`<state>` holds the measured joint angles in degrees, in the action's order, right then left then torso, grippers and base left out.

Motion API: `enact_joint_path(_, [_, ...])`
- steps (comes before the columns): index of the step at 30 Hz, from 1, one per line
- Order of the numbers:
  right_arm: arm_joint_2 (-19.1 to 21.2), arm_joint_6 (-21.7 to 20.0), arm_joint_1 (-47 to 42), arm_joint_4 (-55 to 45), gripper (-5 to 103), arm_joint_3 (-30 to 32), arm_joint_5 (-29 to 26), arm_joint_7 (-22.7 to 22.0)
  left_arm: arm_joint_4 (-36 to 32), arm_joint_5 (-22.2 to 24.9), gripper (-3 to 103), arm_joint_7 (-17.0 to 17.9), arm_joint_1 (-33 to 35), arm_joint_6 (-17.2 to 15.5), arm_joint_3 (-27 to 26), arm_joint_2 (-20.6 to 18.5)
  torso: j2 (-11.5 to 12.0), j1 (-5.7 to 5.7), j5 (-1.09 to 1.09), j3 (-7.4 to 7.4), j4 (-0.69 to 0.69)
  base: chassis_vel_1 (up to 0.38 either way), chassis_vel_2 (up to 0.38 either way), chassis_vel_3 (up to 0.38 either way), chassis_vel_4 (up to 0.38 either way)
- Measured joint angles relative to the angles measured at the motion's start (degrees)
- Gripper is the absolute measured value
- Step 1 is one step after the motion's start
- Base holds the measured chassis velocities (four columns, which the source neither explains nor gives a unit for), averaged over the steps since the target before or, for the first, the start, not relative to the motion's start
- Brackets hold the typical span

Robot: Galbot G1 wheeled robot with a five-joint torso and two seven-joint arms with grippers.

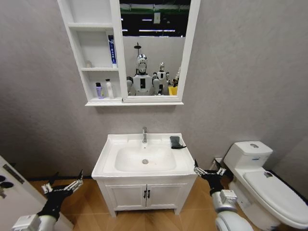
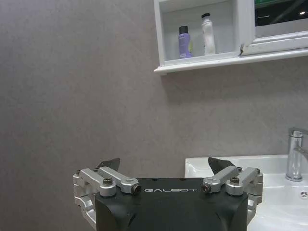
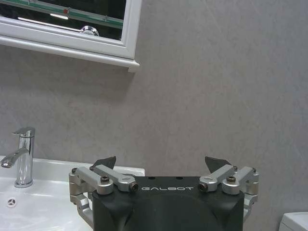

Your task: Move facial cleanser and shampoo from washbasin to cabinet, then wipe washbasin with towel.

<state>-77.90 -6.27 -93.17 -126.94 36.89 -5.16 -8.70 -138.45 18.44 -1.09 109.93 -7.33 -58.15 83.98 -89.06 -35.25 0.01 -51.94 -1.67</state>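
The towel [image 1: 176, 142], a small dark folded cloth, lies on the flat rim of the washbasin [image 1: 109, 153], on the robot's right of the chrome tap [image 1: 144, 135] and near the back corner by the wall. Its long axis runs roughly front to back, from the wall toward the robot, and it lies flat with one corner hanging slightly toward the right edge.

Up in the cabinet [image 1: 77, 53], two bottles stand upright side by side on the lowest shelf: a purple bottle with a dark cap [image 2: 185, 42] and a white bottle [image 2: 208, 34] just beside it. A blue tube [image 1: 112, 50] stands against the mirror side of the middle shelf. The basin's rim carries no bottles, so I judge the moving step finished and the wiping step in hand, not yet begun.

The right gripper [image 1: 209, 172] hovers low beside the front right corner of the vanity, jaws spread wide, gripping nothing. The left gripper [image 1: 61, 183] hangs low and well out to the left of the vanity, jaws likewise spread and empty.

The next move seems to call for the right arm to rise above the rim and reach in over the towel, jaws set across its short width.
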Motion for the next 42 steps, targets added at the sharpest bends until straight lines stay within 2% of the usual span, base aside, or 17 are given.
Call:
enact_joint_path(4, [-0.23,0.22,-0.64,-0.31,100,0.04,-0.13,0.01,-0.12,-0.07,100,1.18,-0.64,-1.18,-0.09,0.06,0.01,-0.01,-0.01,-0.01,0.01,0.0,0.0,0.0,0.0])
enact_joint_path(26, [-0.47,-1.23,-0.82,-0.89,100,-0.22,-0.88,1.97,0.29,0.53,100,1.6,-1.37,-1.59,0.53,-0.43,0.0,0.01,-0.02,0.0,0.02,-0.029,0.029,0.034,-0.029])
enact_joint_path(32, [0.08,-3.24,0.18,0.42,100,-0.64,-1.47,1.28,0.33,0.58,100,1.63,-1.42,-1.61,0.58,-0.47,0.01,-0.02,-0.02,-0.01,0.02,-0.176,0.172,0.182,-0.194])
enact_joint_path(34, [1.35,-5.7,3.08,2.72,100,-0.88,-4.9,0.01,0.34,0.6,100,1.64,-1.44,-1.62,0.6,-0.48,0.04,-0.09,-0.02,-0.03,0.03,-0.117,0.144,0.135,-0.096])
enact_joint_path(35, [2.34,-7.84,5.34,4.19,100,-1.16,-8.35,-1.47,0.34,0.6,100,1.66,-1.44,-1.63,0.6,-0.49,0.04,-0.09,-0.01,-0.04,0.03,-0.09,0.043,0.076,-0.019])
enact_joint_path(36, [2.34,-7.84,5.34,4.19,100,-1.16,-8.35,-1.47,0.34,0.6,100,1.66,-1.44,-1.63,0.6,-0.49,0.04,-0.09,-0.01,-0.04,0.03,-0.09,0.043,0.076,-0.019])
enact_joint_path(37, [3.61,-10.41,8.29,6.09,100,-1.71,-13.19,-4.21,0.34,0.61,100,1.65,-1.45,-1.63,0.62,-0.49,0.04,-0.08,0.0,-0.03,0.01,-0.054,0.043,-0.008,0.01])
enact_joint_path(38, [3.61,-10.41,8.29,6.09,100,-1.71,-13.19,-4.21,0.34,0.61,100,1.65,-1.45,-1.63,0.62,-0.49,0.04,-0.08,0.0,-0.03,0.01,-0.054,0.043,-0.008,0.01])
enact_joint_path(40, [7.26,-16.9,14.78,10.07,100,-3.58,-23.7,-10.76,0.36,0.62,100,1.67,-1.45,-1.65,0.62,-0.51,0.02,-0.01,0.0,-0.01,0.03,0.028,-0.002,-0.022,0.018])
enact_joint_path(41, [9.33,-19.06,17.19,11.86,100,-4.49,-27.1,-12.53,0.36,0.62,100,1.68,-1.44,-1.67,0.62,-0.51,0.0,0.03,0.0,0.0,0.03,0.057,-0.024,-0.04,0.036])
enact_joint_path(42, [9.33,-19.06,17.19,11.86,100,-4.49,-27.1,-12.53,0.36,0.62,100,1.68,-1.44,-1.67,0.62,-0.51,0.0,0.03,0.0,0.0,0.03,0.057,-0.024,-0.04,0.036])
